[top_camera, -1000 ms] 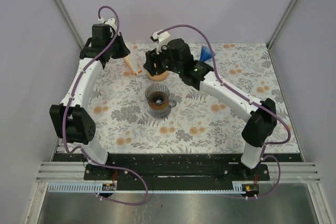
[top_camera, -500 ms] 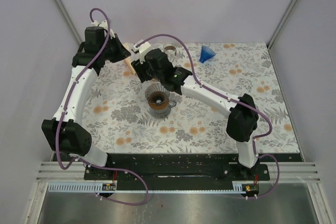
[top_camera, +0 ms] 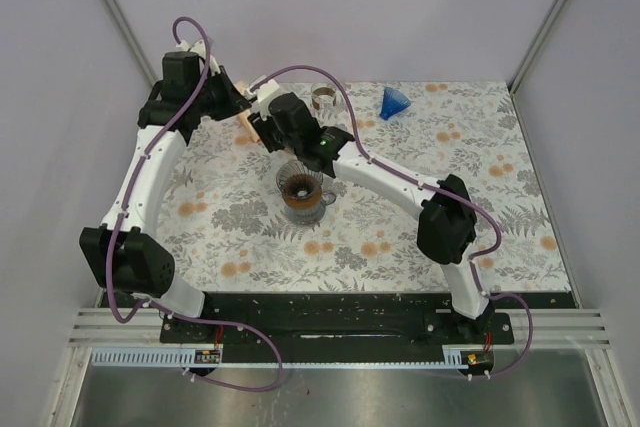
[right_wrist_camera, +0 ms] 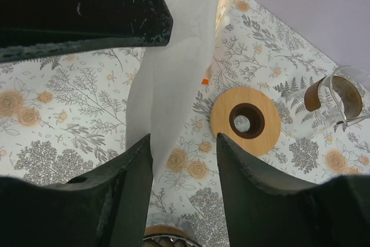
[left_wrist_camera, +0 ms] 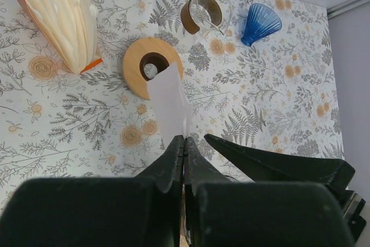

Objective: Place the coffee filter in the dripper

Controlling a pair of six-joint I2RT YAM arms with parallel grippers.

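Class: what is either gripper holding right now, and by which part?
Left gripper: the white coffee filter, pinched at one end. Right gripper: nothing, jaws open beside the filter.

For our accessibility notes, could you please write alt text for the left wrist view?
The left gripper, shut, pinches a white paper coffee filter above a floral tablecloth. Beneath lie a wooden ring, a stack of filters in an orange holder, a glass cup with a brown band and a blue ribbed cone.

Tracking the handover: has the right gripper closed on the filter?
No: the jaws of the right gripper stand well apart, the white filter beside one finger, not pinched.
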